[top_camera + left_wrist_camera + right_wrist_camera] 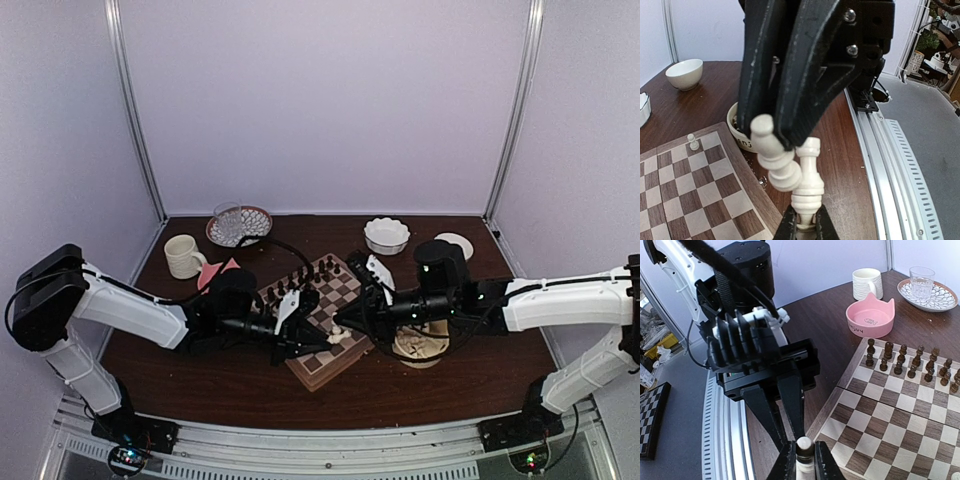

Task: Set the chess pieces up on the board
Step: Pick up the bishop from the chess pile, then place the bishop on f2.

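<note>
Left tool (pixel 805 226), right tool (pixel 804 464), both closed.

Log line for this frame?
left gripper: shut on sideways cream piece | right gripper: shut on tilted cream piece | at board edge

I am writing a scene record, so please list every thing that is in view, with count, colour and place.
square wooden chessboard: 1, light and dark brown, table centre
small dark brown chess figures: two rows, board's far edge
cream-white chess pieces: 3 clear; one near board's corner, one in each gripper
round cream bowl: 1, beside board, right
ribbed cream mug: 1, back left
pink cat-eared bowl: 1, beside mug
patterned plate: 1, white, back, bearing clear glass
white fluted bowl: 1, back right
small white bowl: 1, back right
left gripper: black, shut on sideways piece
right gripper: black, shut on tilted piece
</note>
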You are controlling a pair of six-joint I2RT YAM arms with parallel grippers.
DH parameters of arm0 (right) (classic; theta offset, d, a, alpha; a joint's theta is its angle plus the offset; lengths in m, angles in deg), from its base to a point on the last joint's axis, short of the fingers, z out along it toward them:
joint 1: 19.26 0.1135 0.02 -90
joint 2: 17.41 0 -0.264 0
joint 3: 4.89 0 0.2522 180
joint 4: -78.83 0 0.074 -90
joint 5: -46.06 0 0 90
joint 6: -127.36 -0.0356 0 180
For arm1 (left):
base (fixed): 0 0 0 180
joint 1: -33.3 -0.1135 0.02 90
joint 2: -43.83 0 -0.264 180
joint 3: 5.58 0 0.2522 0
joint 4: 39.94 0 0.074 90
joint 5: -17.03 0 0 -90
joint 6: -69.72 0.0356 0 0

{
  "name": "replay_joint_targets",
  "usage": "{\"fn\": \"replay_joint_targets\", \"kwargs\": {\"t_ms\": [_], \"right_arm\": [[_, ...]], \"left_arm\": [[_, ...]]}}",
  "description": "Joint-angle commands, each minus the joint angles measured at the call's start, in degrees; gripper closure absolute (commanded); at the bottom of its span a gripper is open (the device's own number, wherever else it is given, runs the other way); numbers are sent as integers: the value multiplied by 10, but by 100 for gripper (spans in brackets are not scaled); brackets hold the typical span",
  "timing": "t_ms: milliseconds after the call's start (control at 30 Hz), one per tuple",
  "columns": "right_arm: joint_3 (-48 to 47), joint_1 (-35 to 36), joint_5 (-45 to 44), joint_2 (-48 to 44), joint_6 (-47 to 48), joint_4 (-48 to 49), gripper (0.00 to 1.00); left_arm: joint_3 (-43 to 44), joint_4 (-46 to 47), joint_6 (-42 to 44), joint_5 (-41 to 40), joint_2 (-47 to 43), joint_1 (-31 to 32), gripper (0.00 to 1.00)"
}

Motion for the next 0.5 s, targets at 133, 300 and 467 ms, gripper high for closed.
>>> {"fn": "replay_joint_targets", "kwargs": {"t_ms": [133, 300, 467], "right_arm": [[4, 4, -112, -30, 6, -19, 88], [11, 3, -164, -45, 5, -28, 88], [18, 3, -267, -52, 7, -49, 89]], "left_arm": [[18, -7, 10, -10, 1, 3, 100], [20, -13, 11, -19, 0, 3, 100], [18, -20, 9, -49, -8, 3, 100]]}}
